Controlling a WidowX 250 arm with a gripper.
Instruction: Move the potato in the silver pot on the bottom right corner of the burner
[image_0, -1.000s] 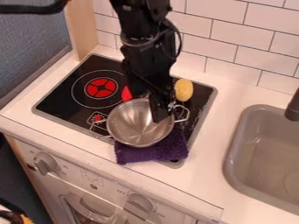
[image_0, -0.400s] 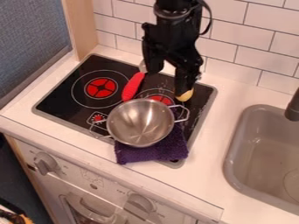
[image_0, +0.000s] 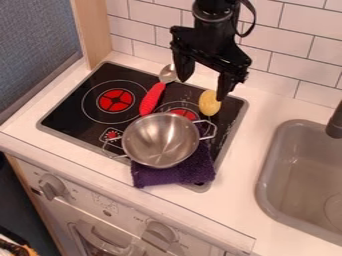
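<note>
The potato (image_0: 210, 106) lies on the stove (image_0: 70, 111), toward half past one from the silver pot (image_0: 160, 140); sink (image_0: 267, 172) at four o'clock, tiled wall (image_0: 294, 45) at one. The hand (image_0: 202, 86) hangs spread wide, empty, one tip perhaps touching the potato.

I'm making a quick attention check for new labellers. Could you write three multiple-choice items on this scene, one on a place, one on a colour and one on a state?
1. Where is the potato?
A) On the stovetop, outside the pot
B) Inside the pot
C) In the sink

2. What colour is the spoon's handle?
A) Green
B) White
C) Red

3. How is the gripper?
A) Shut on the spoon's handle
B) Open
C) Shut on the pot

Key:
1: A, the potato lies on the black surface beyond the pot's rim.
2: C, the handle is plainly red.
3: B, its two fingers stand wide apart.
</note>
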